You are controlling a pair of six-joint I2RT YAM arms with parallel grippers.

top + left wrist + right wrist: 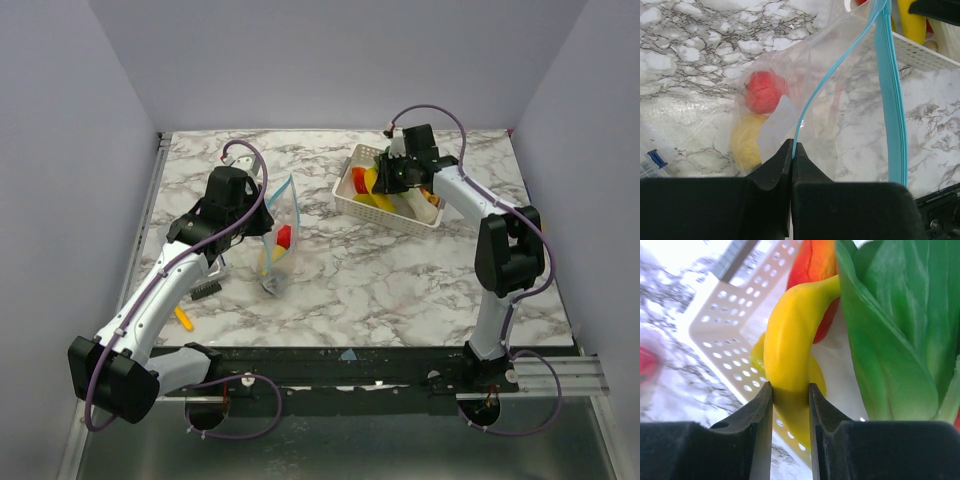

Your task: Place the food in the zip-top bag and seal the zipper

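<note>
Marble worktop (400,290): your left hand (792,146) pinches the flimsy zip-top bag (840,100) rim at centre-left; your right hand (790,388) clamps a glossy, likely slippery banana (790,330) mid-body.

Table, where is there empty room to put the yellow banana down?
The table is bare between the zip-top bag and the white basket, and in the middle by its near edge. It is crowded inside the basket, around the right claw holding the banana.

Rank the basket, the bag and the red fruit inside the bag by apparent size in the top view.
Largest: basket.
Next: bag, clearly smaller.
Smallest: red fruit.
</note>
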